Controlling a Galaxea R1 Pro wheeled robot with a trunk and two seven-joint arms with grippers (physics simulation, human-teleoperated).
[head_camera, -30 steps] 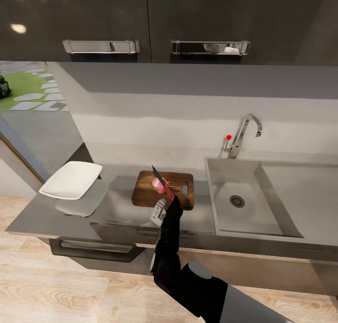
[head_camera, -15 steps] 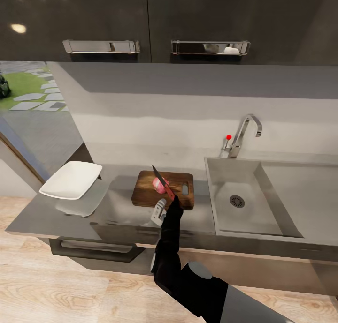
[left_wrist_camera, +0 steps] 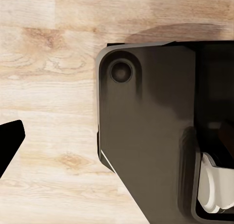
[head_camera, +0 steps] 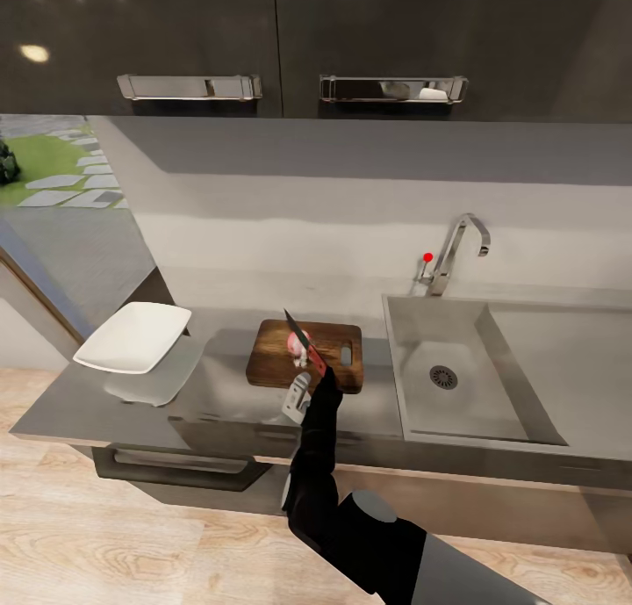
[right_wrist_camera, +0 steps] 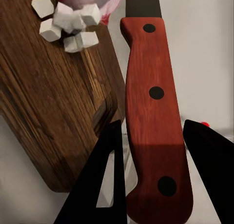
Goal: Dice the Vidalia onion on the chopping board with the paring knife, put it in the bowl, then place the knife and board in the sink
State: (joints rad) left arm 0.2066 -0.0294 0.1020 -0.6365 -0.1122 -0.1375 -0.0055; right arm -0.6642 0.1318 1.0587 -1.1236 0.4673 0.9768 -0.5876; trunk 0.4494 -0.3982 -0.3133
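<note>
The brown chopping board (head_camera: 326,364) lies on the dark countertop (head_camera: 105,403) left of the sink (head_camera: 421,324). On the board sits what is left of the pinkish Vidalia onion (head_camera: 294,343), with small pale dice (right_wrist_camera: 66,21) heaped against it. My right gripper (right_wrist_camera: 156,180) is shut on the red handle of the paring knife (right_wrist_camera: 153,116). The knife's dark blade (head_camera: 297,328) slants up over the onion. The white bowl (head_camera: 133,335) stands at the countertop's left end. Of my left gripper, one black fingertip (left_wrist_camera: 9,142) shows far out over the wooden floor, with nothing held.
The chrome tap (head_camera: 458,241) and red knob (head_camera: 427,256) stand behind the steel basin, whose drain (head_camera: 443,377) is bare. Dark wall cabinets (head_camera: 281,43) hang overhead. A drawer handle (head_camera: 175,473) sticks out below the countertop's front edge. My dark base (left_wrist_camera: 146,136) stands on the floor.
The round onion has shrunk, and pale dice now lie beside it on the board. The right arm and knife have hardly moved.
</note>
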